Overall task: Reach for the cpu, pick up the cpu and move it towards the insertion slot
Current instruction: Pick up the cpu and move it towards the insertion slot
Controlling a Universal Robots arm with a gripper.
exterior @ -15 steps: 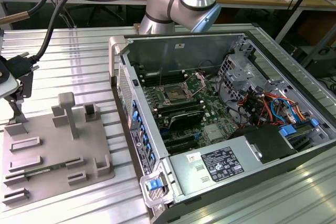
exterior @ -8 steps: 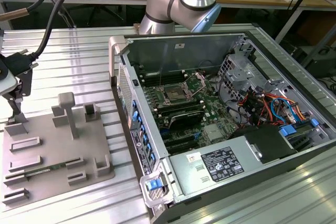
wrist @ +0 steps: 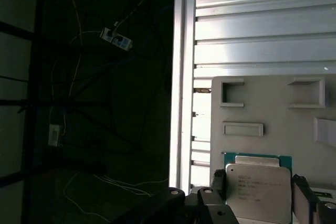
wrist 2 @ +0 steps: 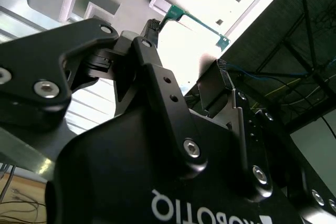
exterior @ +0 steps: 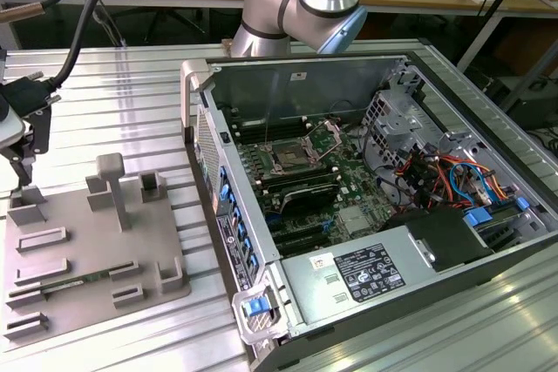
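1. Your claw (exterior: 21, 176) hangs at the exterior view's left. Its fingers point down over a corner of the grey tray (exterior: 96, 246), which lies on the ribbed surface (exterior: 113, 102).
2. In the first wrist view the cpu (wrist: 258, 192) sits right between the fingers (wrist: 218, 184), with its silvery top facing the camera and a green rim showing. Both pads look pressed against opposite edges, so I judge the claw clamped on the cpu. It has cleared the tray.
3. To do this step well, grip the edges only and hold the cpu level. The tray's raised blocks stand below the claw, and a tilted cpu could slip out.
4. The insertion slot (exterior: 291, 159) lies well apart from the claw, toward the exterior view's right. It is inside the open computer case (exterior: 296, 84), beyond the case's side wall.
5. The arm (exterior: 301, 2) has its big joints behind the case, far from the claw. I judge it stretched well out, with the wrist held upright.
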